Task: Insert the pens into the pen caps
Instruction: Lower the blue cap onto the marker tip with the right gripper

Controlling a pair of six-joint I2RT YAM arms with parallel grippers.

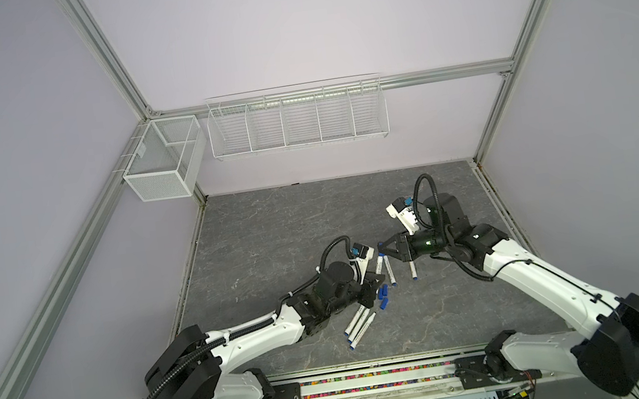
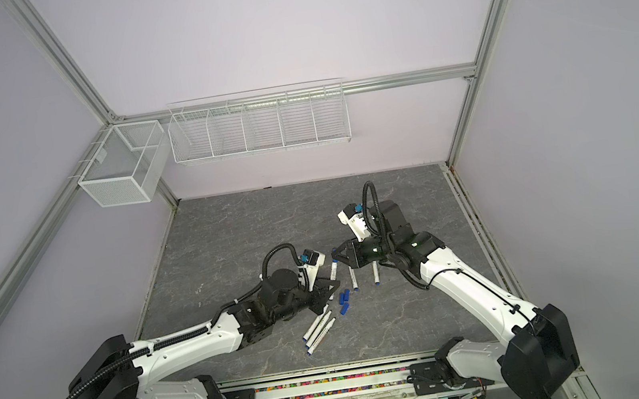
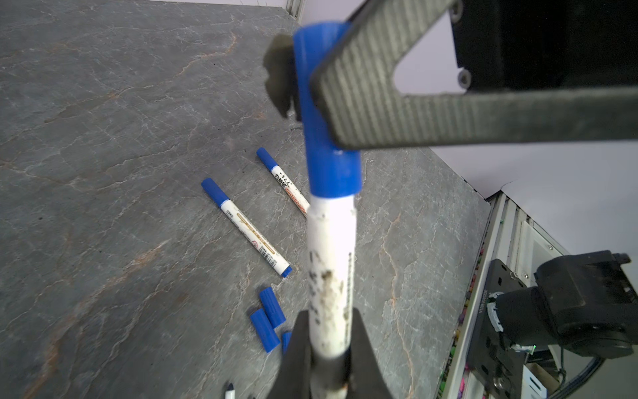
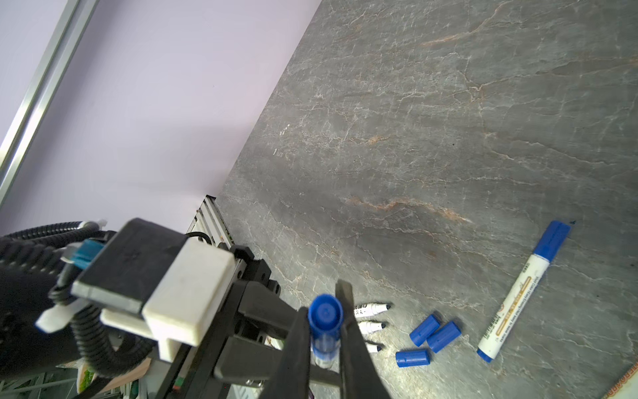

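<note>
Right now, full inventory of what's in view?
white marker pen: 1, white, held between both tools
blue plastic cap: 1, blue, on that pen's tip
capped white marker pens: 2, white and blue, on table
uncapped white marker pens: 3, white, table near left arm
loose blue plastic caps: 3, blue, clustered on table
grey stone-pattern table: 1, grey, cell floor
white mesh basket: 1, white, left wall
white wire rack: 1, white, back wall
left tool: 1, black, shut on pen barrel
right tool: 1, black, shut on cap
</note>
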